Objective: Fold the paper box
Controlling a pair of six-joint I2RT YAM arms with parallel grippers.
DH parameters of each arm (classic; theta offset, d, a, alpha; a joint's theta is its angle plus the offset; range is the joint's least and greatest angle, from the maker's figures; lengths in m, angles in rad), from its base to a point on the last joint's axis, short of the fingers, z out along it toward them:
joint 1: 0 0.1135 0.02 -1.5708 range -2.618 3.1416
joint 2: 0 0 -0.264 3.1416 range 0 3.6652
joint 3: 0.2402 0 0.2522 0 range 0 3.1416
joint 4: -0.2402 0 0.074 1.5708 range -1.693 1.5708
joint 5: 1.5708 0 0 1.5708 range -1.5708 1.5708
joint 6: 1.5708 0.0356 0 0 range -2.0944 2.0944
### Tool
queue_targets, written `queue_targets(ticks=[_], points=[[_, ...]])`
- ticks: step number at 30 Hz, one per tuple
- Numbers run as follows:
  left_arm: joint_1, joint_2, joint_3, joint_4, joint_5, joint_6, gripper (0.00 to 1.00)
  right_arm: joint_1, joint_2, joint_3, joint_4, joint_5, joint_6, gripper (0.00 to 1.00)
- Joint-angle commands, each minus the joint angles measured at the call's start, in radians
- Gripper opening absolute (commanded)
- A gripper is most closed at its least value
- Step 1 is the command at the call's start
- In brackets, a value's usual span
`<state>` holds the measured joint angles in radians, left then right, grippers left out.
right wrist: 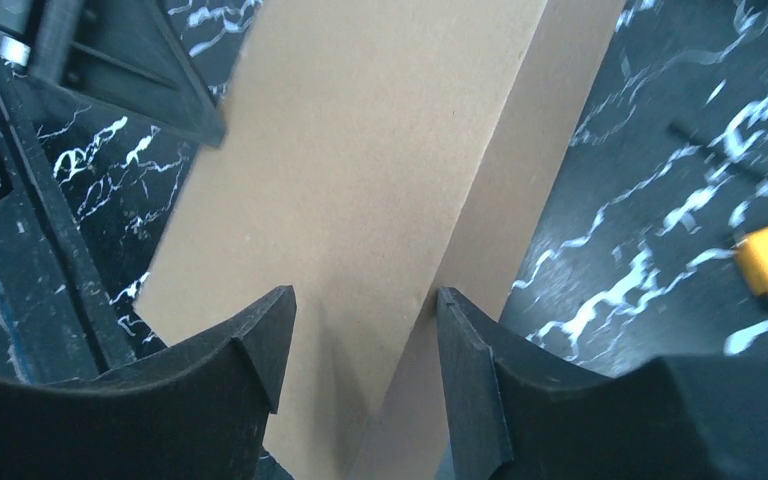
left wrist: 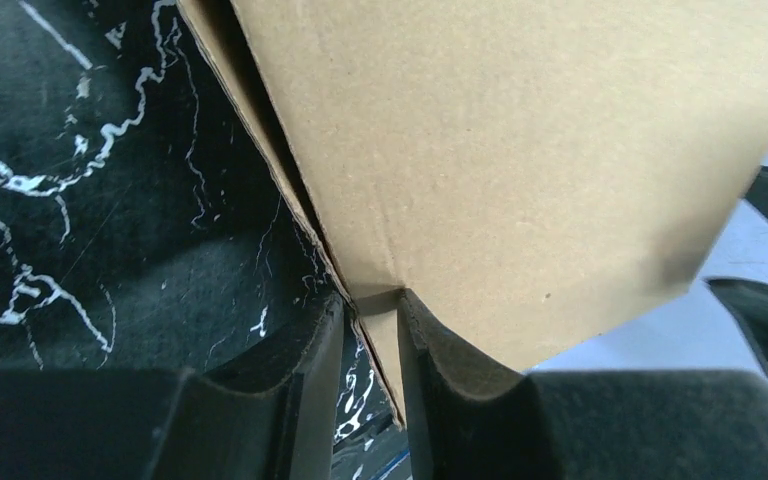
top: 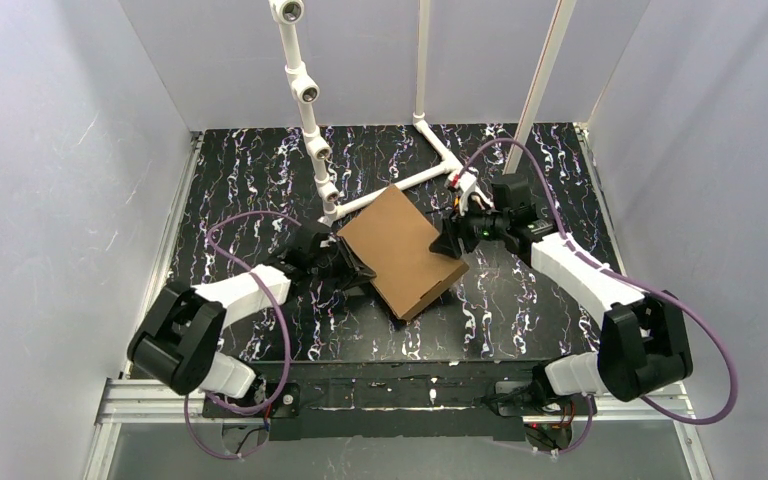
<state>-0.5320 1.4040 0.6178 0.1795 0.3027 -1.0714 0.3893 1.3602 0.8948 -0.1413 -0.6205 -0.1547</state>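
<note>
Behind the paper box (top: 403, 250), white pipe frame (top: 415, 178).

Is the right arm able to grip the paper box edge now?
Probably yes: the right hand already straddles an edge of the paper box, with nothing between its fingers and the cardboard.

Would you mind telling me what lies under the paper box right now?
The paper box sits tilted over the black marbled table. Only tabletop shows around it; whatever is directly beneath is hidden by the cardboard.

2 white arms with black joints, black jaws, trailing looped purple cables.
</note>
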Motion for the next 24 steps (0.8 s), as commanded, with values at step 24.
queue_targets(ticks=[24], points=[[0.089, 0.094, -0.126, 0.146, 0.006, 0.027, 0.25, 0.432, -0.074, 0.309, -0.570, -0.105, -0.520, 0.64]])
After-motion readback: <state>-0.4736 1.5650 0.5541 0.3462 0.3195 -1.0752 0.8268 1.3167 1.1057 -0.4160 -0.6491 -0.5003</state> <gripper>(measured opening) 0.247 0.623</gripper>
